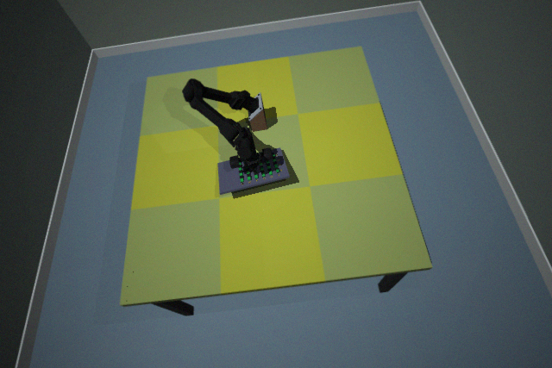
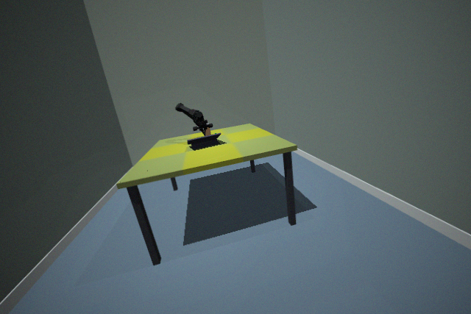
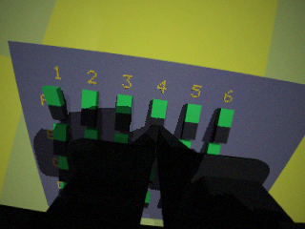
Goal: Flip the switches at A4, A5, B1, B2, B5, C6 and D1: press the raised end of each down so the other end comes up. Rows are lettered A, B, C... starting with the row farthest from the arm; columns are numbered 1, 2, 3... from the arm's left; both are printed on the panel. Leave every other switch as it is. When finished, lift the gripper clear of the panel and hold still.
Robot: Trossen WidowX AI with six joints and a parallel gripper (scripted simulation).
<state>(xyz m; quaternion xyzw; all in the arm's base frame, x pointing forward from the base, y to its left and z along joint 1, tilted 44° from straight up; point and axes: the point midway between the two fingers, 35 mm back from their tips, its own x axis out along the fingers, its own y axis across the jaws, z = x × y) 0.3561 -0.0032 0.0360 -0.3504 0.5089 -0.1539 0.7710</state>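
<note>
The purple switch panel (image 1: pixel 227 177) (image 2: pixel 203 139) (image 3: pixel 272 102) stands tilted on the table. My gripper (image 1: pixel 253 169) (image 3: pixel 156 129) is shut and empty, its tips together low over the panel at the near end of switch A4 (image 3: pixel 159 108). Whether they touch it I cannot tell. Switch A5 (image 3: pixel 193 114) is just right of the tips. B1 (image 3: pixel 60 132) shows at the left; B2 (image 3: pixel 91 134) and B5 (image 3: pixel 186 143) show only in part. D1 (image 3: pixel 62 185) shows as a small green patch. C6 and most of rows B to D are hidden by the fingers.
Switches A1 (image 3: pixel 53 95), A2 (image 3: pixel 90 98), A3 (image 3: pixel 124 102) and A6 (image 3: pixel 225 116) stand in the far row beside the tips. A brown block with a pale plate (image 1: pixel 258 122) is at the arm's base, behind the panel. The arm arches over the checkered table (image 1: pixel 267 239).
</note>
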